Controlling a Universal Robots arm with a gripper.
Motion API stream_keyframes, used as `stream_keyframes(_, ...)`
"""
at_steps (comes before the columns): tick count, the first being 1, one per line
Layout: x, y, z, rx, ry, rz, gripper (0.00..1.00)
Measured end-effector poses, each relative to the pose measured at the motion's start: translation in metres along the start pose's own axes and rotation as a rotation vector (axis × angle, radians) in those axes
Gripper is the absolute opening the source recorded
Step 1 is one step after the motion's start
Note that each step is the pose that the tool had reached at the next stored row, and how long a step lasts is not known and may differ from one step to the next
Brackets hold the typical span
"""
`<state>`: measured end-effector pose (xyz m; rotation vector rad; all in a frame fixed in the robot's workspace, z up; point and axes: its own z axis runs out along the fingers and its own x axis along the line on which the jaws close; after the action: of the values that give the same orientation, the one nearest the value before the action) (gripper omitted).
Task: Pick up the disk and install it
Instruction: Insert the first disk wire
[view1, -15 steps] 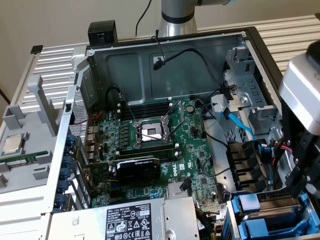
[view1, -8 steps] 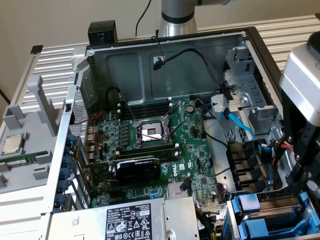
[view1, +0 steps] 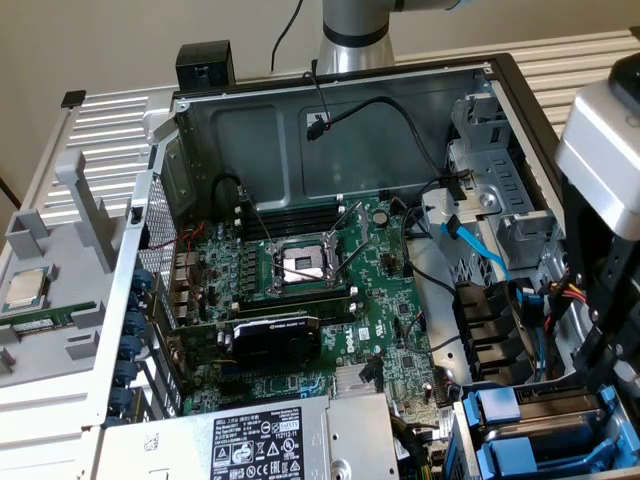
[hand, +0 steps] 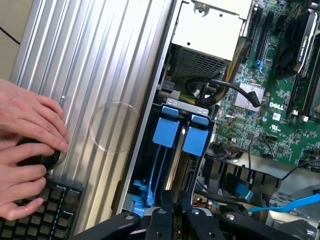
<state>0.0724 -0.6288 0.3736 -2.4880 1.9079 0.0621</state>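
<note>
The drive bay (view1: 545, 425) sits at the computer case's near corner, on the exterior view's right. In it the disk stands on edge in its blue carrier frame (hand: 165, 134), with a second blue carrier (hand: 196, 139) right beside it. My gripper (hand: 176, 201) hangs directly over this bay, its dark fingers (hand: 188, 212) drawn close together just short of the blue carriers. I cannot tell whether they pinch anything. In the exterior view my gripper (view1: 592, 360) reaches down to the bay below the arm's white wrist.
The open case holds a green motherboard (view1: 300, 300) with its processor socket, a black graphics card (view1: 275, 340) and a grey power supply with a warning label (view1: 260, 445). Blue and black cables (view1: 480, 250) run near the bay. A person's hands (hand: 25, 145) rest on a black knob and a keyboard outside the case.
</note>
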Motion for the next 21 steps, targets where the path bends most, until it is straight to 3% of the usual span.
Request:
stream_keyframes(6,0.0000,0.0000,0.0021,0.0000,-0.0021,0.079,0.16)
stream_keyframes(9,0.0001,-0.0001,0.0038,-0.0029,-0.0037,0.111,0.16)
stream_keyframes(16,-0.0033,-0.0009,0.0049,-0.0132,-0.0059,0.126,0.16)
stream_keyframes(21,-0.0089,-0.0024,0.0051,-0.0178,-0.0021,0.127,0.16)
